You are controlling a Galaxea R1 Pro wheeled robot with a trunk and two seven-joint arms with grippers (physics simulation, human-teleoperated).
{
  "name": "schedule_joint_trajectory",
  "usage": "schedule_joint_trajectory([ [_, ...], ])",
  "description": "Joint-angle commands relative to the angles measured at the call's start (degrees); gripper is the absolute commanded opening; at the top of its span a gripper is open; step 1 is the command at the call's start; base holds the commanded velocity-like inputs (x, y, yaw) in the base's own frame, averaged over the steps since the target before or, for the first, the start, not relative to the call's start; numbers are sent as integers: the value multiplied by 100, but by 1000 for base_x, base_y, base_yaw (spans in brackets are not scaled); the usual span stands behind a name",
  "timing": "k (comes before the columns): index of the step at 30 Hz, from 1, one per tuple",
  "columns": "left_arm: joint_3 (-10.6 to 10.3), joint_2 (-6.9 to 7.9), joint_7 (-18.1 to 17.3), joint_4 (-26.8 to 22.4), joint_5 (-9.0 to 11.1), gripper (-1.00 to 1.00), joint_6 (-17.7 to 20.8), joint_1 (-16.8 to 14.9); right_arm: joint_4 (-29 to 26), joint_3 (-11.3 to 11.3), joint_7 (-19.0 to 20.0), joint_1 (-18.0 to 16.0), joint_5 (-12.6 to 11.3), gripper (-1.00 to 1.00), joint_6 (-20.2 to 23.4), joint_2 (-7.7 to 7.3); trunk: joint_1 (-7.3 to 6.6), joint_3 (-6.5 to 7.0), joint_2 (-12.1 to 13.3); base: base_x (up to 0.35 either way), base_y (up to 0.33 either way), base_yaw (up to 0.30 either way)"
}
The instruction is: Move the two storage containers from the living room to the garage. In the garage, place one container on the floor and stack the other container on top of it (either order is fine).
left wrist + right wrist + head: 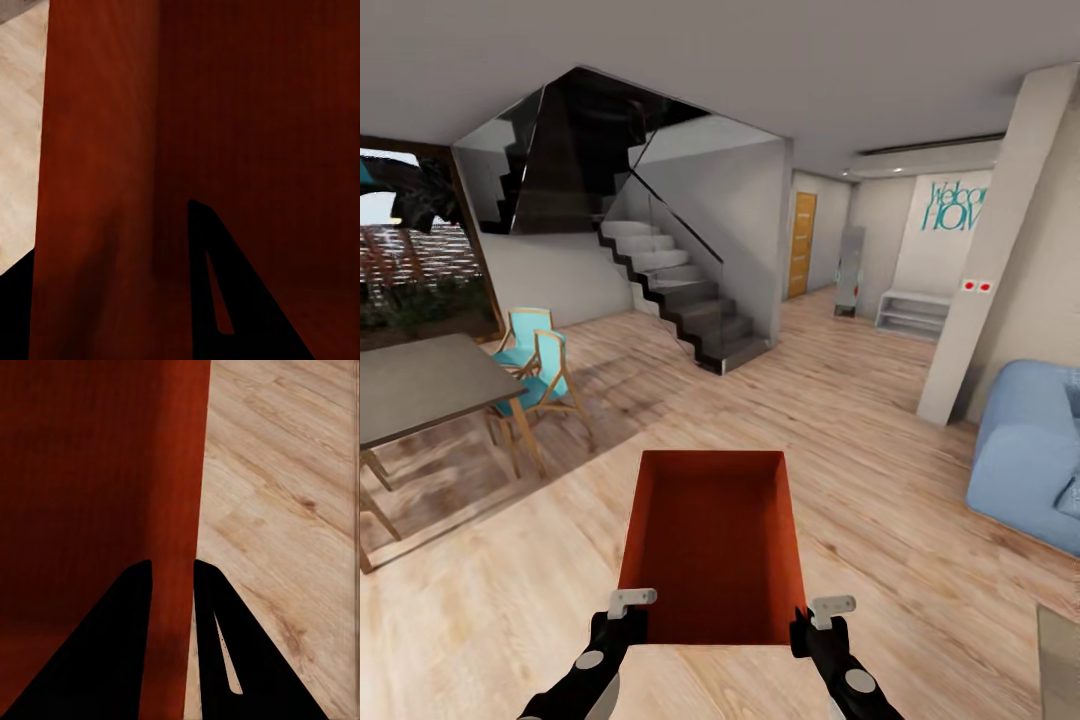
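I am in the living room, on its light wood plank floor (880, 500). One orange-red open-topped storage container (710, 540) hangs in front of me above that floor, its empty inside facing up. My left gripper (628, 622) is shut on the container's near left corner, and my right gripper (812, 625) is shut on its near right corner. In the left wrist view the container wall (105, 187) runs between the dark fingers (225, 300). In the right wrist view both fingers (214, 622) straddle the thin wall (176, 510). The garage is out of view.
A dark table (420, 385) with teal chairs (538, 370) stands at the left. A glass-sided staircase (680, 290) rises straight ahead. A white pillar (985, 270) and a blue sofa (1030, 460) are at the right. A hallway with an orange door (801, 245) lies beyond.
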Motion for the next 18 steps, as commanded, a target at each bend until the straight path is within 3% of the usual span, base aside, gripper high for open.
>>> schedule_joint_trajectory([
  [1, 40, 51, 254, 17, 4, -100, -25, -3, -22, 68, 89, -11, -34, -100, -249, -6, 7, -18, -13, 328, 0, -235],
  [6, 40, 51, 254, 17, 4, -100, -23, -3, -22, 75, 90, -11, -18, -100, -251, -4, 7, -35, -13, 328, 1, -176],
  [18, 57, 119, 254, 17, 4, -100, -16, -3, -22, 76, 90, -11, -25, -100, -250, -6, 7, -37, -13, 328, 76, -6],
])
